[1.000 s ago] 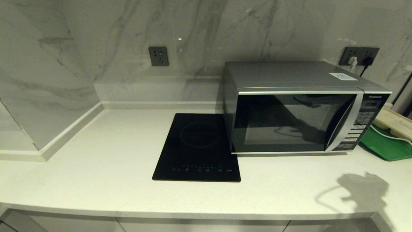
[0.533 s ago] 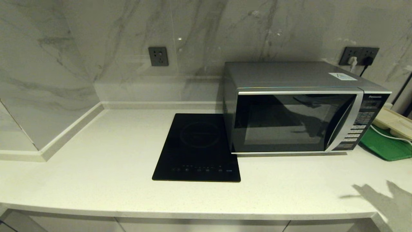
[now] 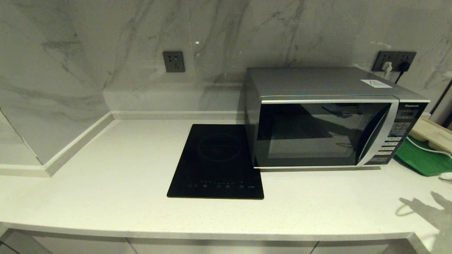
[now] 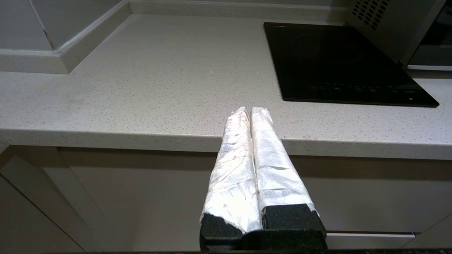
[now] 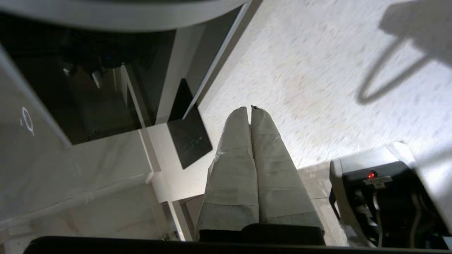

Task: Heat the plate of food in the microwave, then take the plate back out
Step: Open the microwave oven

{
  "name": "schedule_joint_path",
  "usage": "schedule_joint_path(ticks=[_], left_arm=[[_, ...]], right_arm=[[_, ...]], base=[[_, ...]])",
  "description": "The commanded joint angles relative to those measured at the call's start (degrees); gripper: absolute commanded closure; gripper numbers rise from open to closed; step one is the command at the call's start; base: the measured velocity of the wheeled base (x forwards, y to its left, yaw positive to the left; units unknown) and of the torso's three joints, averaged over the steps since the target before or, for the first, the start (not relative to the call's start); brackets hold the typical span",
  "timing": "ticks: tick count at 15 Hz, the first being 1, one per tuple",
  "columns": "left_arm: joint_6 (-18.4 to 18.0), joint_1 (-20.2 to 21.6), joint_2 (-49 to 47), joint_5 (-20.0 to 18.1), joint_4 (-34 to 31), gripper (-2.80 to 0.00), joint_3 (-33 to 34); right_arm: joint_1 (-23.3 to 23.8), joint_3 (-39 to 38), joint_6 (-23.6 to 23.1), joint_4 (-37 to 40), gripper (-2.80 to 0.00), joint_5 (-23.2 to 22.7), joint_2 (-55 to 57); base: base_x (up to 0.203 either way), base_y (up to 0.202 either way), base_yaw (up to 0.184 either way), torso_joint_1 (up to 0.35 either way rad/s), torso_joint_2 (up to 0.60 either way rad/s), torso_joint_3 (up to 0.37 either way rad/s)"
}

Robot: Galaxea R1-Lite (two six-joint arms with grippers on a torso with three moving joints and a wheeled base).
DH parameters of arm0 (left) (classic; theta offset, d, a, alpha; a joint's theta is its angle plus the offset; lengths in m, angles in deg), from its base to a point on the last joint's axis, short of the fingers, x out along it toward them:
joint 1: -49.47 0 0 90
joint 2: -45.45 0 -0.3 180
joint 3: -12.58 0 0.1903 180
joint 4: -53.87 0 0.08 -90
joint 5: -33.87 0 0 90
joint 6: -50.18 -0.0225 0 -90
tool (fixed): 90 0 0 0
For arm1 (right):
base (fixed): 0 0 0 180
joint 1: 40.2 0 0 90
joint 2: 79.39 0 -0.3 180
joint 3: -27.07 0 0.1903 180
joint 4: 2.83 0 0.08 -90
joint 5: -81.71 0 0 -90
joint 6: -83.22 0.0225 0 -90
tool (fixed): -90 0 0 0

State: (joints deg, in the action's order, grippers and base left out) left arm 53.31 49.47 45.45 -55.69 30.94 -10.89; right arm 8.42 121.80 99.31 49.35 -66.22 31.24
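Microwave first: the big silver box-shaped microwave (image 3: 325, 118) with its dark glass door sits at about three o'clock on the pale speckled stone counter (image 3: 106, 190), and its door is closed. I cannot see the plate of food anywhere, and the dark glass does not let me tell what is inside. A flat black glass cooktop (image 3: 217, 162) lies just beside the microwave, on its nine o'clock side. A green tray (image 3: 422, 160) peeks out on the microwave's three o'clock side, with a beige tray (image 3: 432, 135) on top of it.

My left gripper (image 4: 251, 112) waits raised in front of the counter's front edge, its two white-wrapped fingers (image 4: 233, 158) pressed together on nothing. My right gripper (image 5: 250, 111) hangs over the counter near the microwave's front, also clenched and empty. Its dark shadow (image 3: 425, 210) falls on the counter at about four o'clock.
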Motion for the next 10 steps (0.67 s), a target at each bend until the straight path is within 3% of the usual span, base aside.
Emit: schedule_joint_path(ticks=[1, 10], left_arm=[[0.0, 0.0, 0.0, 0.0, 0.0, 0.00, 0.0], [0.0, 0.0, 0.0, 0.0, 0.0, 0.00, 0.0]], right_arm=[[-2.0, 4.2, -0.1, -0.4, 0.00, -0.2, 8.7], [-7.6, 19.4, 1.7, -0.4, 0.00, -0.1, 22.1]], base=[[0.000, 0.000, 0.000, 0.000, 0.00, 0.000], [0.000, 0.000, 0.000, 0.000, 0.00, 0.000]])
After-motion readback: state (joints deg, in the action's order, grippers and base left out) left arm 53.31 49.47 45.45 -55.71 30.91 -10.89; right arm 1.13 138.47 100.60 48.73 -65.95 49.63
